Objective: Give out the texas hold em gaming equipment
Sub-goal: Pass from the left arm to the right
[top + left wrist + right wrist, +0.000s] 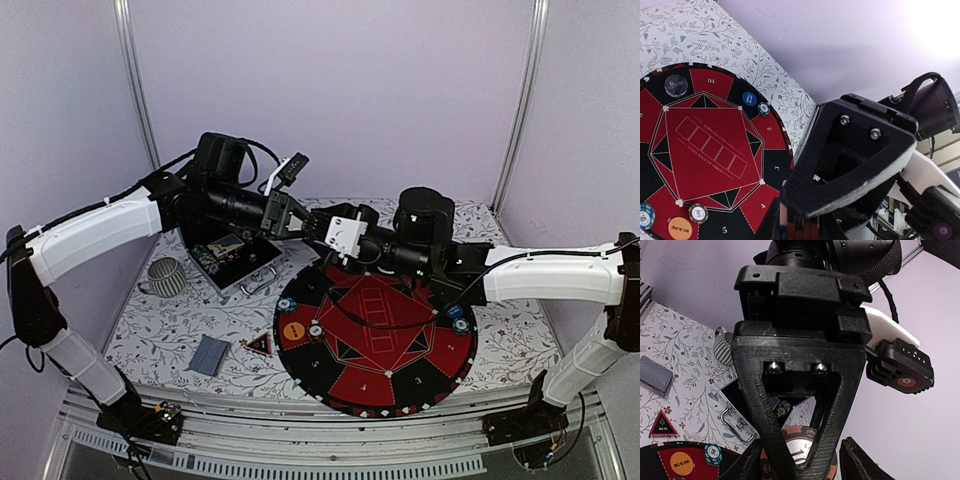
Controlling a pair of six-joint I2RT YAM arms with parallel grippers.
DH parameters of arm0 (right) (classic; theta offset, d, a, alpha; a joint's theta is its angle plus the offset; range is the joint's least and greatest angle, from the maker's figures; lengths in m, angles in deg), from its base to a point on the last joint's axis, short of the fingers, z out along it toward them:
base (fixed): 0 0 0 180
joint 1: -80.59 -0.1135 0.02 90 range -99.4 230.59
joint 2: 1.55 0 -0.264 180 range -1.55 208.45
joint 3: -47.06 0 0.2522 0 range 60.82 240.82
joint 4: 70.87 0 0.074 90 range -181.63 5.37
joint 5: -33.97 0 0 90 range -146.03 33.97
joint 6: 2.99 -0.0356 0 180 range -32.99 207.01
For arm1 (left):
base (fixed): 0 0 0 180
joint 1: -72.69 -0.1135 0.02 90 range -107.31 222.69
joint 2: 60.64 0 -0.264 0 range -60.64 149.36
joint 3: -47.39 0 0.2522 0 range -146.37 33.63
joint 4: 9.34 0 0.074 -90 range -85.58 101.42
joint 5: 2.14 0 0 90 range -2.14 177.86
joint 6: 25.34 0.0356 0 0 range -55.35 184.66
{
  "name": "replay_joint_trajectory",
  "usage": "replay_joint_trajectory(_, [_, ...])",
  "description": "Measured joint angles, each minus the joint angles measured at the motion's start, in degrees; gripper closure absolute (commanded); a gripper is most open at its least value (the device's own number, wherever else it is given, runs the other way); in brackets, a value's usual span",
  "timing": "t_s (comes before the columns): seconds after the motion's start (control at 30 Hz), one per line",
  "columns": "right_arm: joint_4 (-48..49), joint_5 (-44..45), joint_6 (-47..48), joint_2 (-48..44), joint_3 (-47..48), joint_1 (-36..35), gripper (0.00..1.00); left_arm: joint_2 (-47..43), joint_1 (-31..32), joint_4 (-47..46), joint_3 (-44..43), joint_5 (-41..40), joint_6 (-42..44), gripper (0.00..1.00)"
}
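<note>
Above the back of the mat my two grippers meet. My left gripper is shut on a stack of orange striped-edge poker chips, its fingers pressed on the stack's flat faces. My right gripper straddles the same stack, open, one finger at each side of the front chip with a thin gap on the right. An orange button and a blue button lie on the mat, each with a chip beside it. The grey-blue card deck lies at front left.
The open black-lined case sits behind the mat's left edge, a striped grey cup to its left. A red "ALL IN" triangle lies between the deck and the mat. A teal chip rests on the mat's left rim.
</note>
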Motion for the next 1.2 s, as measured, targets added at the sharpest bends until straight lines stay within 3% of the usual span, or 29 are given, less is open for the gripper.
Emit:
replay_joint_trajectory(0.3, [-1.09,0.48,0.00,0.44,0.37,0.22,0.70,-0.02,0.00,-0.74,0.61,-0.35,-0.94,1.00])
replay_joint_trajectory(0.37, [-1.40,0.74,0.00,0.52,0.44,0.20,0.79,-0.02,0.00,-1.01,0.85,-0.46,-1.01,1.00])
replay_joint_trajectory(0.43, [-1.66,0.92,0.00,0.55,0.57,0.20,0.96,-0.02,0.00,-1.20,0.96,-0.50,-1.07,1.00])
replay_joint_trajectory(0.8, [-3.52,1.62,-3.10,0.52,-1.44,0.11,0.98,0.00,0.09,-8.92,7.41,0.66,-5.75,0.86])
replay_joint_trajectory(1.03, [-3.10,2.03,-9.90,-1.90,-8.94,-0.31,0.98,3.41,2.32,-17.07,13.16,2.34,-11.91,0.98])
replay_joint_trajectory(1.2, [-4.66,4.17,-14.71,-4.52,-14.29,-0.28,0.98,9.55,4.17,-21.46,12.94,4.48,-14.51,0.99])
